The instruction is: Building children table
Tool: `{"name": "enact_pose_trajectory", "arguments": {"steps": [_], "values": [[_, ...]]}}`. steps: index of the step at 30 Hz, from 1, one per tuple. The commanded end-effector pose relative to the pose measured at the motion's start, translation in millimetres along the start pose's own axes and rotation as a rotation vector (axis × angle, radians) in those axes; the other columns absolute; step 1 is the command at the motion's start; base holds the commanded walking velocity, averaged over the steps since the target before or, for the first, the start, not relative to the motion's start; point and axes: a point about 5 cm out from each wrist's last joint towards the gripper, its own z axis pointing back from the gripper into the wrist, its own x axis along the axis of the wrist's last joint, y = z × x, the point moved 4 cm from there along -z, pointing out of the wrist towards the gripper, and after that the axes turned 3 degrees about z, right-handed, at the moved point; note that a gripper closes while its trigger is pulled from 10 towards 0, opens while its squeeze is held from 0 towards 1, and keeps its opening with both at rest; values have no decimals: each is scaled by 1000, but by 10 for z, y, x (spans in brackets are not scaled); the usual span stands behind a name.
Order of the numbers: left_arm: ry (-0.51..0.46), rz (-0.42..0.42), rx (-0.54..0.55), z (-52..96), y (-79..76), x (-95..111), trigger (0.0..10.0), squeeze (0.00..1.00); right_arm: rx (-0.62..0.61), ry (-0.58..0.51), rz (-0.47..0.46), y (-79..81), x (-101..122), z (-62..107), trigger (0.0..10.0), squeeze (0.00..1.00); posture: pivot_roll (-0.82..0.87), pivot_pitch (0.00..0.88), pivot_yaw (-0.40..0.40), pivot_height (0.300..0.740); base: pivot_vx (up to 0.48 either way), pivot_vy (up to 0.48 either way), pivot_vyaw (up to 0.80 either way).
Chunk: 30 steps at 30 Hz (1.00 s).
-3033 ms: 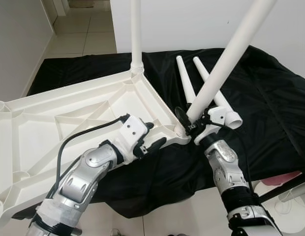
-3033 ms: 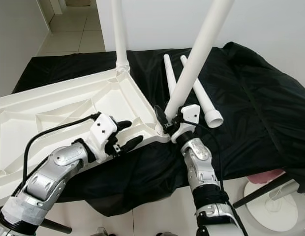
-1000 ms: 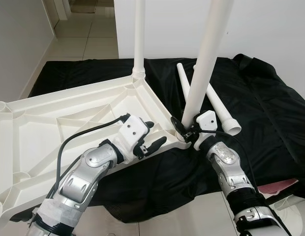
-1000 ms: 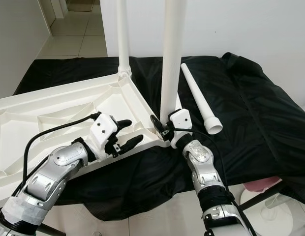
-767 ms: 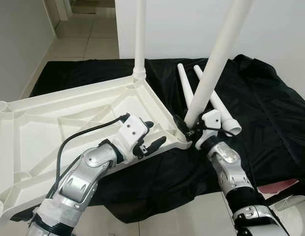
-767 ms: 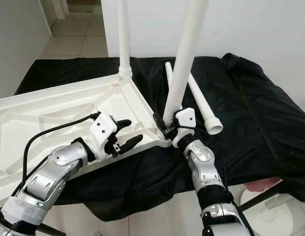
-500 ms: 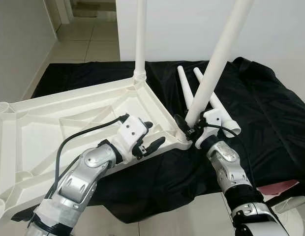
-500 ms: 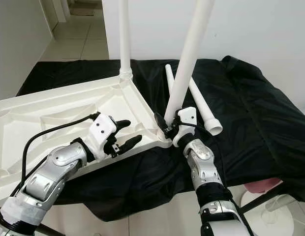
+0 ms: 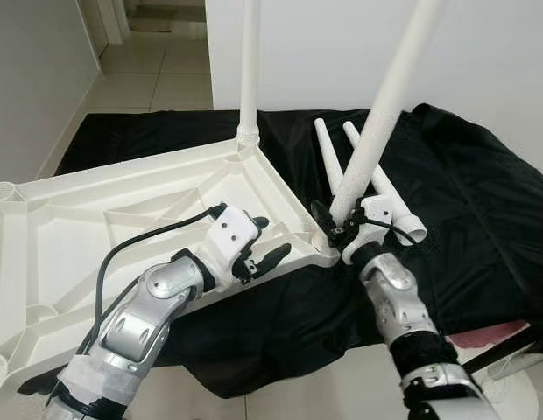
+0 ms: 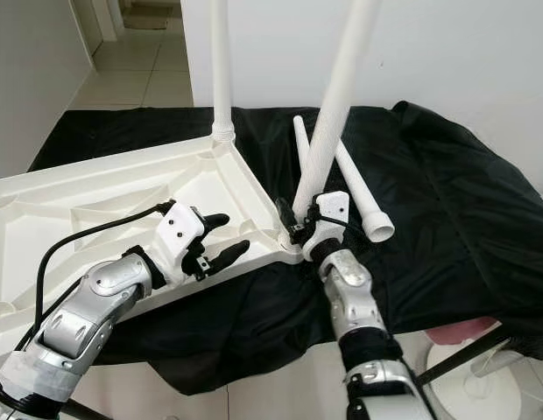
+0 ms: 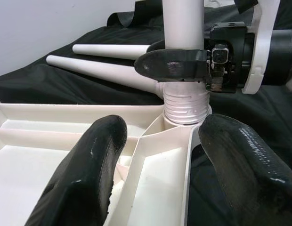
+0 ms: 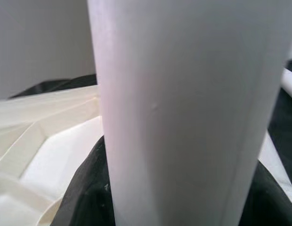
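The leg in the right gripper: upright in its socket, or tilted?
Upright. The leg stands straight in the tabletop's corner socket, like the upright far leg. Its threads show above the socket.

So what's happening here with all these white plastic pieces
The robot is fitting legs to an upside-down white tabletop on a black cloth. Its right gripper clamps an upright leg at the near corner socket; the left gripper straddles the tabletop's edge, open. One leg stands fitted; two spare legs lie on the cloth.

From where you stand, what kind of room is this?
Probably a room in a home: pale tiled floor, plain white wall, and a black cloth spread under an upturned white plastic tabletop.
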Motion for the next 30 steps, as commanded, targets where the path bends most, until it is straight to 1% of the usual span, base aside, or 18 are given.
{"name": "enact_pose_trajectory", "arguments": {"steps": [1,5,6,7,9,11,13,14,15,16,17,19,22,23,25,27,28,30], "values": [[5,-9,-27,25,-25,-2,10000,0,-135,227,-71,-134,-560,263,10000,0,-7,55,-13,740,0,0,0],[6,-10,-27,25,-27,-4,10000,0,-215,181,18,-135,-474,255,10000,0,-9,57,-14,740,0,0,0],[5,-8,-26,22,-26,-4,10000,0,-248,163,57,-145,-441,258,10000,0,-9,57,-16,740,0,0,0],[5,-8,-26,22,-26,-4,10000,0,-248,163,57,-145,-441,258,10000,0,-9,57,-16,740,0,0,0],[4,-6,-24,18,-27,-3,10000,0,-319,141,74,-165,-402,275,10000,0,-10,58,-18,740,0,0,0],[5,-5,-23,17,-27,-7,10000,0,-363,98,102,-134,-322,280,10000,0,-10,58,-18,740,0,0,0],[5,-3,-20,15,-25,-5,10000,0,-352,65,114,-14,-269,270,10000,0,-12,64,-23,740,0,0,0],[5,-3,-20,15,-25,-5,10000,0,-352,65,114,-14,-269,270,10000,0,-12,64,-23,740,0,0,0],[5,2,-18,14,-23,-5,10000,0,-332,66,82,63,-285,268,10000,0,-12,66,-23,740,0,0,0],[4,6,-18,12,-23,-3,10000,0,-298,57,88,140,-268,260,10000,0,-15,69,-21,740,0,0,0],[4,6,-18,12,-23,-3,10000,0,-298,57,88,140,-268,260,10000,0,-15,69,-21,740,0,0,0],[3,9,-19,10,-23,0,10000,0,-271,51,87,201,-247,257,10000,0,-19,70,-21,740,0,0,0],[3,9,-19,8,-16,3,10000,0,-267,34,86,210,-202,254,10000,0,-20,74,-21,740,0,0,0],[5,16,-16,4,-4,5,10000,0,-265,11,99,207,-143,247,10000,0,-24,76,-21,740,0,0,0],[5,16,-16,4,-4,5,10000,0,-265,11,99,207,-143,247,10000,0,-24,76,-21,740,0,0,0],[3,26,-11,-8,21,15,10000,0,-234,-37,127,220,8,208,10000,0,-27,78,-21,740,0,0,0],[3,26,-11,-8,21,15,10000,0,-234,-37,127,220,8,208,10000,0,-27,78,-21,740,0,0,0],[-3,25,-7,-29,37,29,10000,0,-244,-40,136,147,60,190,10000,0,-33,78,-25,740,0,0,0]]}}
